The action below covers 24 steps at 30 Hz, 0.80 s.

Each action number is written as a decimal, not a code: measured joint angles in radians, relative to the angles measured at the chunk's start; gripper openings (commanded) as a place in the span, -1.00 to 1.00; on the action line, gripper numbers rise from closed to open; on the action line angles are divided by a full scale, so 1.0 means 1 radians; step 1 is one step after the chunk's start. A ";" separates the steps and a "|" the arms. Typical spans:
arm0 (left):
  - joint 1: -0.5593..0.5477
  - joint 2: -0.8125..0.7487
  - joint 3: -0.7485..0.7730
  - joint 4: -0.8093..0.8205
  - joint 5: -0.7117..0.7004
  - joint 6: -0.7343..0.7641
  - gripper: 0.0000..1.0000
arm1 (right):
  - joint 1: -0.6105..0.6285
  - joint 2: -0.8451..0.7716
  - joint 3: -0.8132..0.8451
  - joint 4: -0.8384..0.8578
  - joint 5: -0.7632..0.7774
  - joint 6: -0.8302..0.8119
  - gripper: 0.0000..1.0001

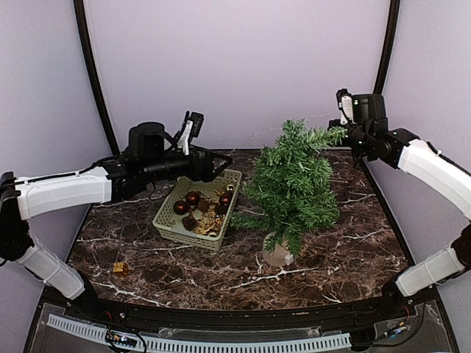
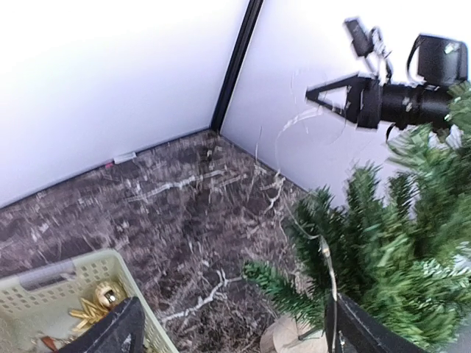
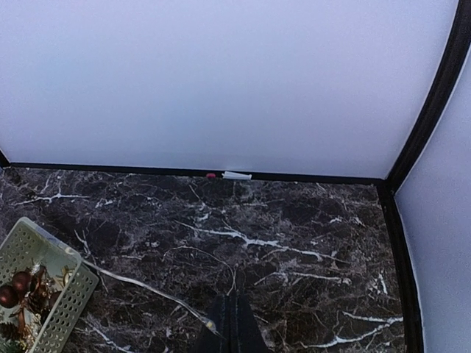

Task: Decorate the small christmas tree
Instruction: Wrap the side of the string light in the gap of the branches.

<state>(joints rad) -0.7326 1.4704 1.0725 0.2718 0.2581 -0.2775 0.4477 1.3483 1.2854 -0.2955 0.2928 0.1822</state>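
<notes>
Small christmas tree (image 1: 294,184), trunk vertical, on the worktop (image 1: 353,243) just right of the ornament basket (image 1: 165,220); left gripper (image 1: 221,163), spread wide and empty, over the basket's far rim, tree to its right; right gripper (image 2: 315,94), farther back, apparently pinched shut on a thin pale strand (image 2: 294,121) at the treetop

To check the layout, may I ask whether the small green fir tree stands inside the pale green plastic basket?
No, the fir tree stands on the marble tabletop beside the basket.

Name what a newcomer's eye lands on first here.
The small christmas tree, right of centre on the dark marble table. Left of it, a pale green basket of dark red baubles, with the left end effector open above its far rim.
</notes>
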 measured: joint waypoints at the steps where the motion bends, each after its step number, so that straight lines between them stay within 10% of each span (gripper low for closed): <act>1: -0.001 -0.029 0.001 -0.011 -0.011 0.018 0.77 | -0.003 -0.008 -0.018 -0.003 0.002 0.005 -1.00; 24: -0.115 -0.047 0.168 -0.209 -0.047 0.142 0.80 | -0.010 -0.131 -0.168 -0.055 -0.092 0.105 -1.00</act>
<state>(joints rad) -0.8474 1.4235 1.2404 0.0628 0.2115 -0.1360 0.4374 1.2171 1.1175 -0.3500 0.2012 0.2867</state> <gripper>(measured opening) 0.915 0.005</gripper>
